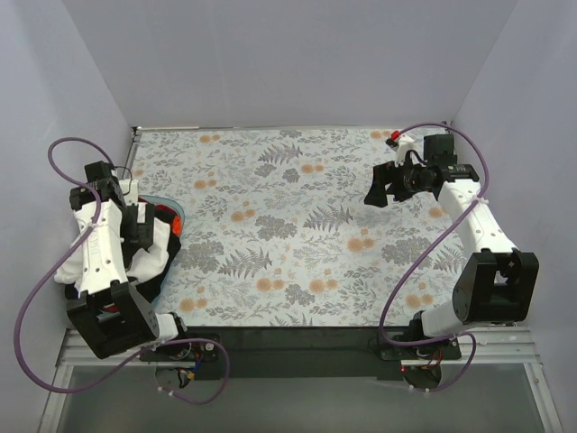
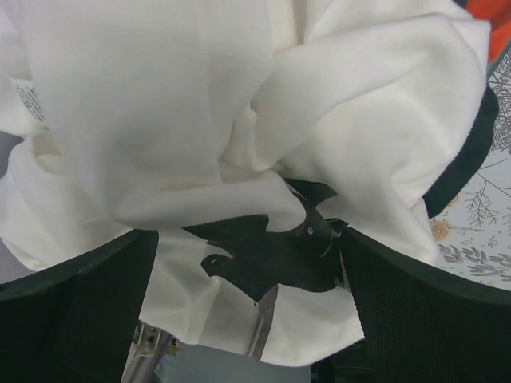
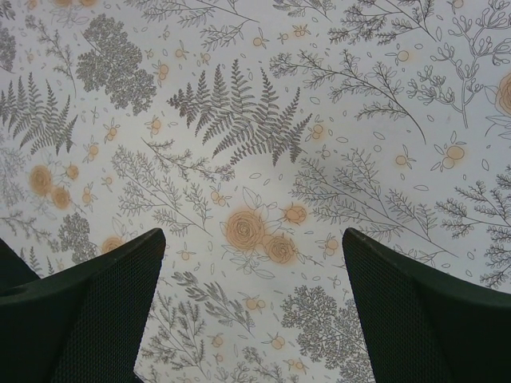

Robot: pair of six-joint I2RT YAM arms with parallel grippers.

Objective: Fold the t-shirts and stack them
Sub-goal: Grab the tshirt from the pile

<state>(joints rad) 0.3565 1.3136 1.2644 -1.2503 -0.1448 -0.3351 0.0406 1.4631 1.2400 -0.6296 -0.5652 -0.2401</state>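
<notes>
A crumpled pile of t-shirts lies at the table's left edge. The off-white shirt [image 1: 149, 259] is on top, with a black shirt [image 1: 171, 250], a red one [image 1: 177, 219] and a light teal edge [image 1: 155, 198] showing under it. My left gripper [image 1: 142, 227] is right above the pile. In the left wrist view the off-white shirt [image 2: 160, 104] fills the frame, and my left gripper [image 2: 249, 237] is open with the cloth between its spread fingers. Black cloth [image 2: 467, 152] and red cloth [image 2: 489, 16] show at the right. My right gripper [image 1: 379, 191] is open and empty above the bare cloth [image 3: 251, 239].
The floral table cloth [image 1: 288, 225] covers the table and shows under my right gripper [image 3: 239, 112]. White walls enclose the left, back and right. A black strip [image 1: 297, 338] runs along the near edge. Purple cables loop beside both arms.
</notes>
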